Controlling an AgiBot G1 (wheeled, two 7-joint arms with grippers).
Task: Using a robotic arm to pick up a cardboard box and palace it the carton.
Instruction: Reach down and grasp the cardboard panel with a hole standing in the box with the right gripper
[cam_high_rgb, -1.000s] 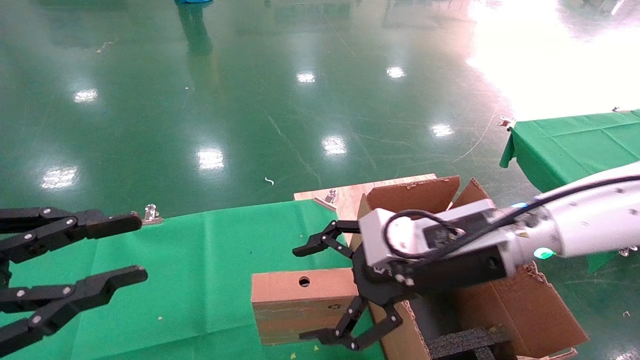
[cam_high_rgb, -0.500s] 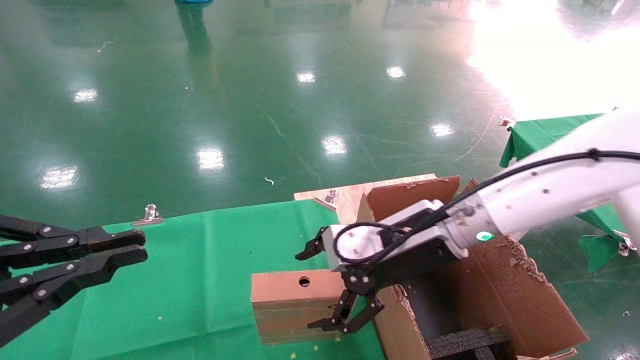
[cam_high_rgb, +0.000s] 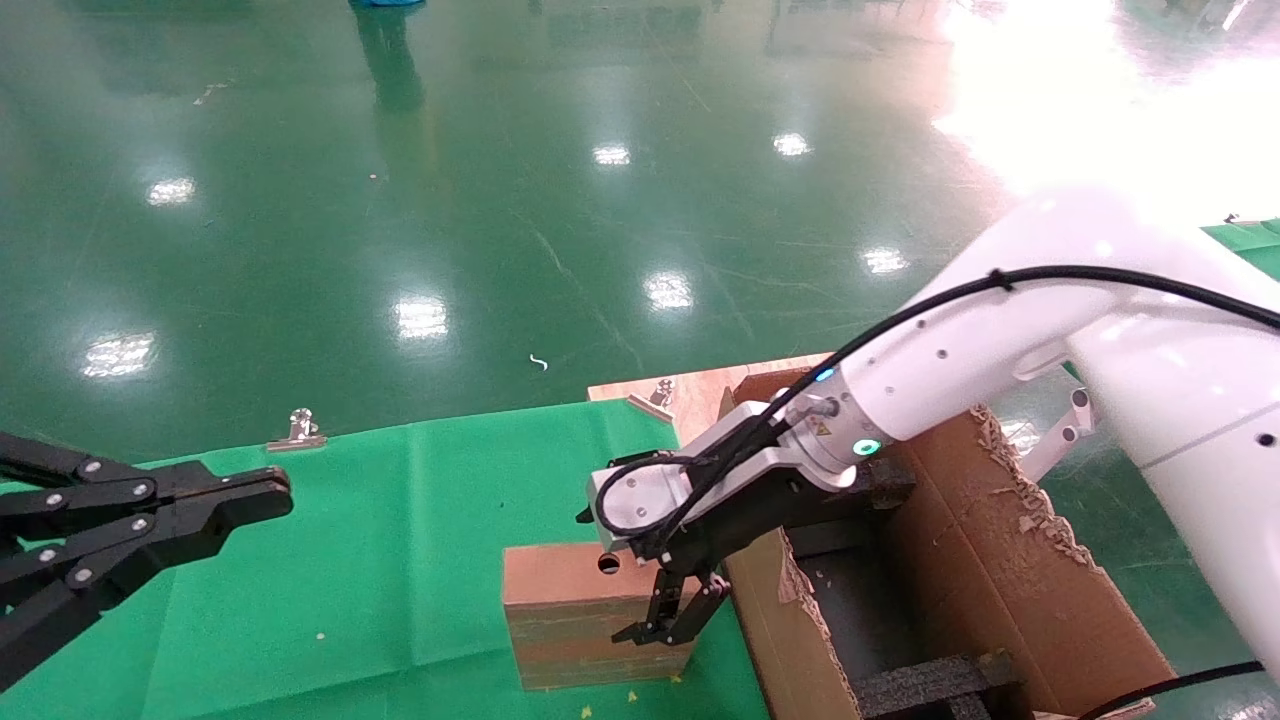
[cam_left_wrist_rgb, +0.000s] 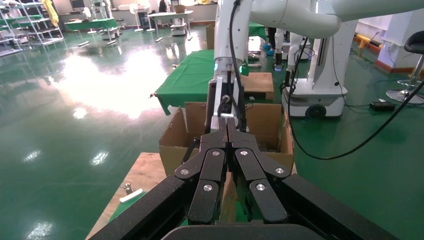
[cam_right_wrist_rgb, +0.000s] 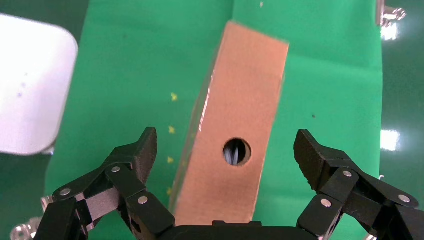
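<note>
The small cardboard box (cam_high_rgb: 585, 615) stands on its long edge on the green cloth, its holed narrow edge facing up. It lies right beside the big carton (cam_high_rgb: 1000, 570), which has ragged flaps and black foam (cam_high_rgb: 930, 685) inside. The white right arm reaches over the carton, and its gripper (cam_high_rgb: 672, 615) points down over the box's end nearest the carton. In the right wrist view the gripper (cam_right_wrist_rgb: 226, 148) is open, one finger on each side of the box (cam_right_wrist_rgb: 240, 100), not touching it. My left gripper (cam_high_rgb: 265, 492) is shut and empty at the far left.
A green cloth (cam_high_rgb: 400, 520) covers the table. A wooden board (cam_high_rgb: 700, 390) lies behind the carton, and a metal clip (cam_high_rgb: 300, 430) sits at the cloth's far edge. The left wrist view shows the carton (cam_left_wrist_rgb: 172, 145) beyond my shut left gripper (cam_left_wrist_rgb: 226, 125).
My right arm has come down and turned its gripper downward over the box's end. My left gripper has gone from open to shut.
</note>
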